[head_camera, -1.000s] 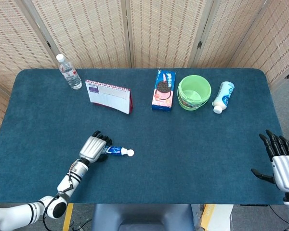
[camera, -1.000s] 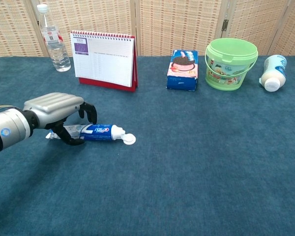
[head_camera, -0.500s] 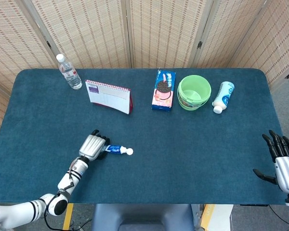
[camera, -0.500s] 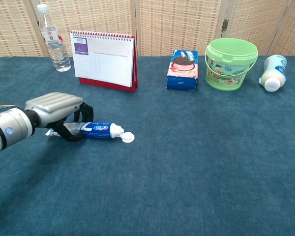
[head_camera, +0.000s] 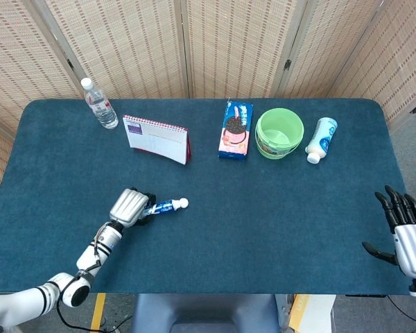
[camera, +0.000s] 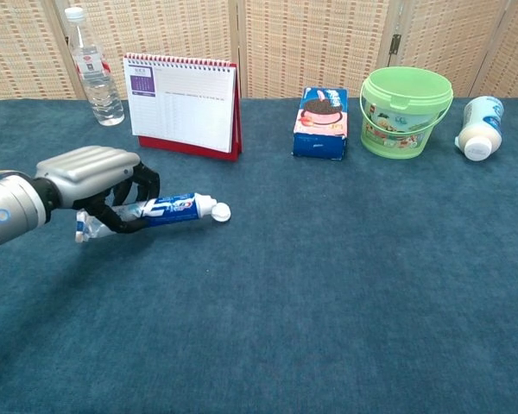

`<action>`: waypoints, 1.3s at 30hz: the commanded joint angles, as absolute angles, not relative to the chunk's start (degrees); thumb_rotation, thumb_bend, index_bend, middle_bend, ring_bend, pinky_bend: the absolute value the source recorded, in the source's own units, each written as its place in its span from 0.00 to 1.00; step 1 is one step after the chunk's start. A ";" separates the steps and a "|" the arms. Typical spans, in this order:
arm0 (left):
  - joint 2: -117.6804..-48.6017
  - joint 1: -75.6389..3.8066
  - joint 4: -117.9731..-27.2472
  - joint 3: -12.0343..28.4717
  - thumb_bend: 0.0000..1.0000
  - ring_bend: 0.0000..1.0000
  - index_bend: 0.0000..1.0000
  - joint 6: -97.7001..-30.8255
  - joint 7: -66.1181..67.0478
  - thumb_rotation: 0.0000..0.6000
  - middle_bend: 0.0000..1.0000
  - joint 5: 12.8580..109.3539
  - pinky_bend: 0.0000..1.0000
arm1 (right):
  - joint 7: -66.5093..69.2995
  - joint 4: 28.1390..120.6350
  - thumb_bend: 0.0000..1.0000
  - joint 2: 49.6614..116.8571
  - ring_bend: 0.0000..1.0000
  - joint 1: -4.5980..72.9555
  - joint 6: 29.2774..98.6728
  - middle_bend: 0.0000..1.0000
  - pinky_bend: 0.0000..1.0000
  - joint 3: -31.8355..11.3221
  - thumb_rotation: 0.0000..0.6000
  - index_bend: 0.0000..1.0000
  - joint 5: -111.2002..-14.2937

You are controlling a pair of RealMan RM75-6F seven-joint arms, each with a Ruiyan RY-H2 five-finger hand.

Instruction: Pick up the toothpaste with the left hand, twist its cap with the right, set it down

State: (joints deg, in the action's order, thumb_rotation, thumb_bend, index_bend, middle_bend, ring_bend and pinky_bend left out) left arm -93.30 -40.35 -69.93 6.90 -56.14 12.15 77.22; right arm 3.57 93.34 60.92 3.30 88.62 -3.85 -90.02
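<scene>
With our left hand (camera: 91, 172) we hold the toothpaste (camera: 168, 208), fingers wrapped around its tail end, so the cap (camera: 222, 211) points free toward the middle of the counter (camera: 328, 285). Our right hand (head_camera: 408, 236) waits far off, fingers spread, holding nothing.

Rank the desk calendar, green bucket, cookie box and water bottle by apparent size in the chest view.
1. desk calendar
2. green bucket
3. cookie box and water bottle: alike in area, the bottle taller and slimmer; not ranked.

All stand in one back row, so nearness hardly skews this.
</scene>
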 commanded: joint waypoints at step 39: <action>-74.49 -48.64 -92.87 7.29 0.56 0.73 0.74 -59.53 -20.78 1.00 0.81 91.89 0.54 | 0.55 97.95 0.00 73.48 0.00 31.52 72.56 0.00 0.00 -11.46 1.00 0.00 -101.49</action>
State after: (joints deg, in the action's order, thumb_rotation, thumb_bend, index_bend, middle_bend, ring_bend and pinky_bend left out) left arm -74.53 -48.57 -92.78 7.26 -59.63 -20.62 91.98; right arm 0.68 98.07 73.22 31.25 72.77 -11.38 -101.51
